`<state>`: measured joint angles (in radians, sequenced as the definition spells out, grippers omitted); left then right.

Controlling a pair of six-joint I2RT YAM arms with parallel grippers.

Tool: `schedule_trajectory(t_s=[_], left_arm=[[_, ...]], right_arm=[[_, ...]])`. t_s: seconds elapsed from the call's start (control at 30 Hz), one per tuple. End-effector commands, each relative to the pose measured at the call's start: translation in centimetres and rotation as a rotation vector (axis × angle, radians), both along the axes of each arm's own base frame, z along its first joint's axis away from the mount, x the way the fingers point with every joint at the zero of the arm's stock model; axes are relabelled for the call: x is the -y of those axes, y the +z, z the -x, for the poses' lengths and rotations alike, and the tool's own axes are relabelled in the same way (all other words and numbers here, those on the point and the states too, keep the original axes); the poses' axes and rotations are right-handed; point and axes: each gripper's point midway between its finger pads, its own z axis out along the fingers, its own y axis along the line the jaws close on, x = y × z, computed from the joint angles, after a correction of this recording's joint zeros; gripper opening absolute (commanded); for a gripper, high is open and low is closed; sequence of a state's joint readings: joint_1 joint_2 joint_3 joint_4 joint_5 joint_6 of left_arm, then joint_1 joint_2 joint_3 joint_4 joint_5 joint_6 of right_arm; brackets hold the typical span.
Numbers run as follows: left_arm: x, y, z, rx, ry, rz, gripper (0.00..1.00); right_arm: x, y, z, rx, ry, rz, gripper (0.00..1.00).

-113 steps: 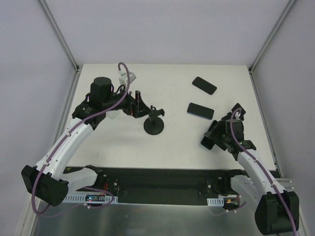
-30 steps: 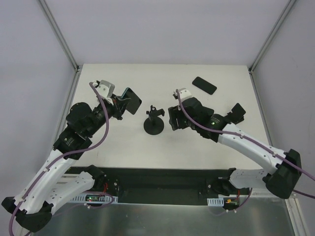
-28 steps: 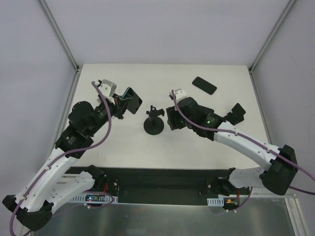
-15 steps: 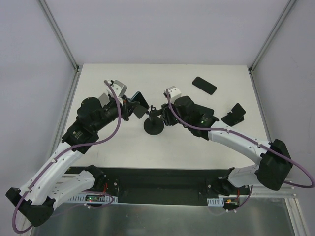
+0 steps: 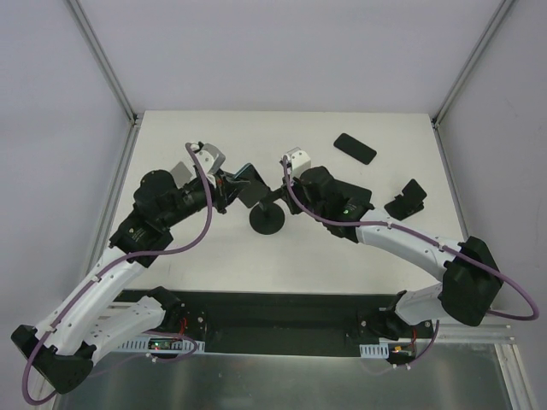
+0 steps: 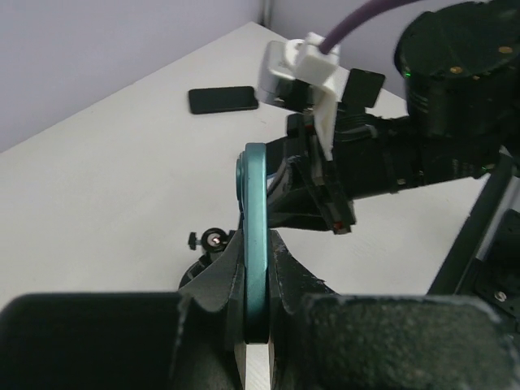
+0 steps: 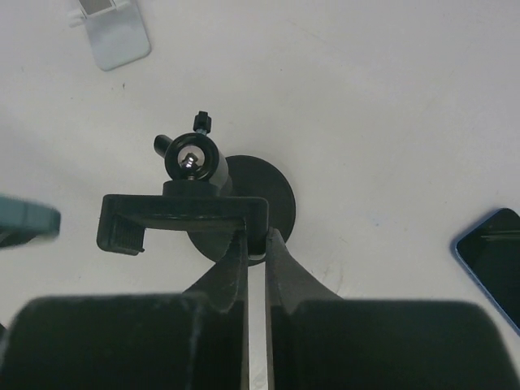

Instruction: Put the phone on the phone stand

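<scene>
- The phone (image 6: pixel 257 244) is clamped edge-on by the left gripper (image 6: pixel 257 280), just beside the stand (image 5: pixel 267 220).
- The cradle (image 7: pixel 179 215) end is pinched by the narrowed right gripper (image 7: pixel 254 240).
- A small gap seems to be left between phone edge and cradle; white table (image 7: pixel 390 122) is seen around the base.

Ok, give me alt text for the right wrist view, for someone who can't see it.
The right end effector pinches the cradle of the black phone stand on a white table, seen from above. A teal phone shows edge-on at left, a second phone at right.
</scene>
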<state>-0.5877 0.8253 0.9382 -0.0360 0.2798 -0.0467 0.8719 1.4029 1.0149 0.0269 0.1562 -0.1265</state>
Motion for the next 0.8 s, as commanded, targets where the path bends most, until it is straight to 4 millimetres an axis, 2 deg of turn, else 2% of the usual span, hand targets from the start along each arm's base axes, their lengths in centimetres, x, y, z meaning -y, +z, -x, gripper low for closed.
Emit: schedule_trajectory(t_s=[0.0,0.1,0.2,0.27,0.3,0.37,0.4,0.5,0.53,0.6,0.63,0.67,0.73,0.77], left_arm=[[2.4,4.0,3.5,0.192,-0.262,0.077,0.0],[3.4,4.3,6.2,0.251,-0.428,0.077,0.0],[3.9,4.0,7.8,0.278,-0.548,0.043,0.0],[3.8,3.7,8.0,0.306,-0.581,0.004,0.0],[3.8,3.0,9.1,0.294,-0.651,-0.012,0.0],[3.9,2.4,9.6,0.316,-0.718,-0.04,0.0],[4.0,1.8,10.5,0.305,-0.789,-0.04,0.0],[4.9,0.5,10.2,0.275,-0.868,-0.047,0.0],[5.6,-0.5,9.4,0.227,-0.889,-0.049,0.0],[6.3,-0.5,8.1,0.219,-0.882,-0.057,0.0],[7.1,-1.3,7.0,0.193,-0.878,-0.067,0.0],[7.6,-0.8,6.8,0.21,-0.891,-0.067,0.0],[8.5,-1.5,6.2,0.202,-0.911,-0.076,0.0],[8.9,-1.3,6.0,0.239,-0.916,-0.084,0.0]], right_arm=[[-0.5,1.8,-0.6,0.087,0.059,0.001,0.01],[-1.1,1.8,-0.1,0.073,0.142,0.014,0.01],[-1.5,1.7,0.3,0.059,0.204,0.015,0.01],[-1.2,2.0,-0.2,0.04,0.213,-0.011,0.01],[-1.4,2.1,0.0,0.023,0.243,-0.027,0.01],[-1.1,2.5,-0.5,0.023,0.257,-0.033,0.01],[-1.2,2.8,-0.5,0.024,0.277,-0.044,0.01],[-0.9,2.7,-0.2,-0.008,0.322,-0.05,0.01],[-0.9,2.6,-0.2,-0.018,0.329,-0.049,0.01],[-1.1,2.9,-0.1,-0.035,0.354,-0.06,0.01],[-1.1,3.0,0.0,-0.038,0.362,-0.065,0.01],[-1.3,3.0,0.1,-0.045,0.371,-0.069,0.01],[-1.6,3.1,0.6,-0.059,0.397,-0.084,0.01],[-1.7,3.0,0.7,-0.064,0.405,-0.086,0.01]])
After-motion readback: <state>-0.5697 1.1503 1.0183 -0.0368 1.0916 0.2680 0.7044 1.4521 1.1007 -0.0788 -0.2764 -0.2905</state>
